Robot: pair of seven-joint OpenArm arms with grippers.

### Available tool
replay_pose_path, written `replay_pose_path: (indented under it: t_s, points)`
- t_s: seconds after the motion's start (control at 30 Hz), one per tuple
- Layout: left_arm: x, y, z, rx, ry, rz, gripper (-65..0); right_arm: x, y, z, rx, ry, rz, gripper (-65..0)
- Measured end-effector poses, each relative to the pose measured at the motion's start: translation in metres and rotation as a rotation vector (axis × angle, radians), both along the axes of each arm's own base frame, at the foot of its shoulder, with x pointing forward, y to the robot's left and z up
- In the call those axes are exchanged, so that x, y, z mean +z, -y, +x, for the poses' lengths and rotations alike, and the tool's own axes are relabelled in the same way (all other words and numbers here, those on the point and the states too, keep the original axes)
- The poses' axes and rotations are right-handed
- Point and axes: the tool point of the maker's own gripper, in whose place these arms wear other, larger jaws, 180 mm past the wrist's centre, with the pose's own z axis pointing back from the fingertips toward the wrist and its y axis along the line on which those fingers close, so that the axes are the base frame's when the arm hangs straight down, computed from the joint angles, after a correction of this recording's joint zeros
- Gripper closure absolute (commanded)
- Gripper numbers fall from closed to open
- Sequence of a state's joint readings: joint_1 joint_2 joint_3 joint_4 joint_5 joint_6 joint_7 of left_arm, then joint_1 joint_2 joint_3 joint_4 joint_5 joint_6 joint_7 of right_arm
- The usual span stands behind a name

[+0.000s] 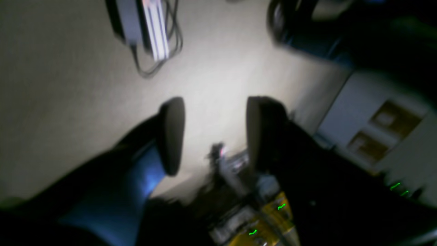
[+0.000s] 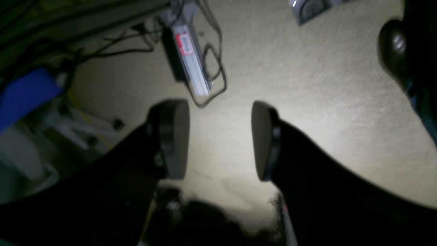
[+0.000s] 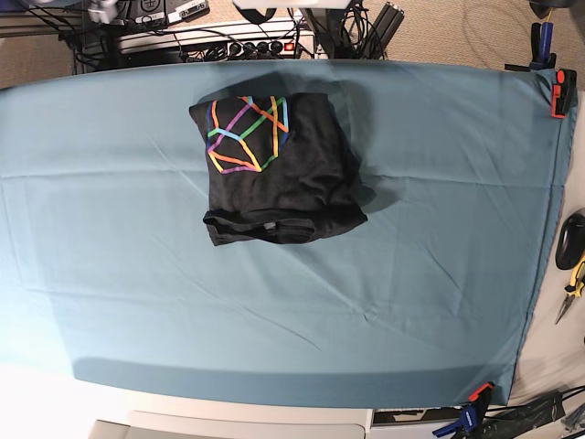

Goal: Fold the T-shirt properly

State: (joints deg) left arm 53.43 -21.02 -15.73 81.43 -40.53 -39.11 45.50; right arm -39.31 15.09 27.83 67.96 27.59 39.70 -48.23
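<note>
the large black cotton t-shirt [image 3: 274,169] with rainbow print is lying folded toward twelve o'clock on the teal-clothed table [image 3: 439,256]; left tool [image 1: 214,135] and right tool [image 2: 220,140] are hanging released, elsewhere, neither visibly nearer.

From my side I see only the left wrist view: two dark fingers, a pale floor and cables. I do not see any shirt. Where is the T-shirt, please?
Observer: In the base view the T-shirt lies folded into a compact bundle on the teal cloth, toward the far edge, left of centre.
Operator: Is the print visible?
Observer: Yes, the rainbow line print faces up on the far part of the bundle.
Operator: Does any arm touch it?
Observer: No arm appears over the table in the base view. The right gripper is open and empty, looking at floor, as the left gripper does.
</note>
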Motion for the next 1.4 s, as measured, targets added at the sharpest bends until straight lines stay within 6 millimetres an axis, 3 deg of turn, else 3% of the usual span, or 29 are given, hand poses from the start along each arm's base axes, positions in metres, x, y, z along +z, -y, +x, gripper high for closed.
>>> replay_pose_path:
  t_s: [0.13, 0.4, 0.47, 0.6, 0.67, 0.77, 0.87, 1.07, 1.4]
  points:
    - [-0.041, 0.001, -0.004, -0.089, 0.013, 0.111, -27.4, -0.04, 0.009, 0.005, 0.005, -0.057, -0.146, -29.1]
    - [-0.123, -0.019, 0.044, -0.194, 0.145, 0.443, -27.4, -0.101, 0.002, 0.034, -0.077, -0.042, -0.292, -29.1]
    - [-0.146, -0.023, 0.047, -0.199, 0.09, 0.548, -27.4, -0.112, -0.009, 0.036, -0.166, -0.066, -0.29, -29.1]
    - [-0.171, 0.003, 0.053, -0.14, 0.003, 0.53, -27.2, -0.127, -0.051, 0.049, -0.199, -0.05, -0.247, -29.1]
    - [-0.175, 0.023, 0.065, -0.129, 0.002, 0.505, -24.4, -0.131, -0.07, 0.058, -0.182, -0.039, -0.231, -29.1]
    - [-0.177, 0.058, 0.094, -0.112, 0.042, 0.458, -16.6, -0.133, -0.076, 0.07, -0.168, -0.025, -0.242, -26.9]
    - [-0.178, 0.077, 0.114, -0.125, 0.087, 0.48, -5.1, -0.133, -0.073, 0.065, -0.138, -0.049, -0.257, -15.0]
    - [-0.178, 0.084, 0.112, -0.113, 0.097, 0.499, 0.0, -0.133, -0.075, 0.06, -0.127, -0.062, -0.256, -0.1]
    - [-0.178, 0.084, 0.114, -0.11, 0.097, 0.499, 0.0, -0.133, -0.074, 0.058, -0.116, -0.053, -0.261, 0.0]
